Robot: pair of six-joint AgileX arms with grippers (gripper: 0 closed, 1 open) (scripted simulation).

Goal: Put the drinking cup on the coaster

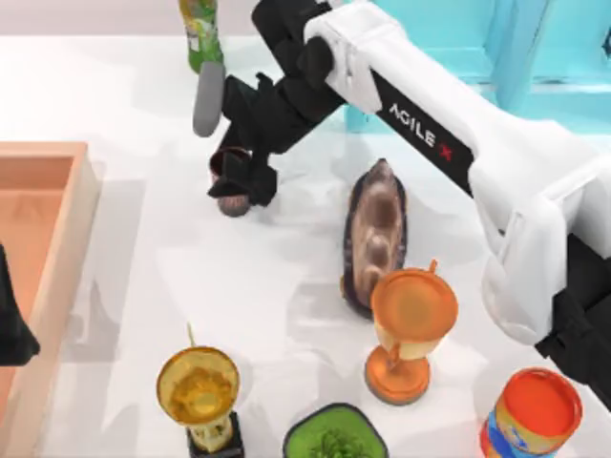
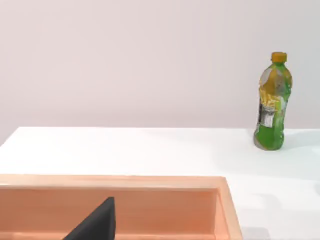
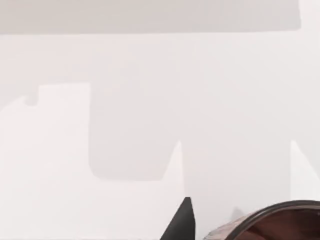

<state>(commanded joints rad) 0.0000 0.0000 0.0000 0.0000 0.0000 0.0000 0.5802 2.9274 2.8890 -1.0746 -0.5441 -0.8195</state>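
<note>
White table, right tool on drinking cup, open room leftward

Right arm: glossy white shell links, white "AGILE" lettering w/ red X on the long link just behind the brown hedgehog figure. Black joint sections at both ends. Right gripper matte black, angular. Left gripper: black wedge over the wooden tray beside it.
</note>
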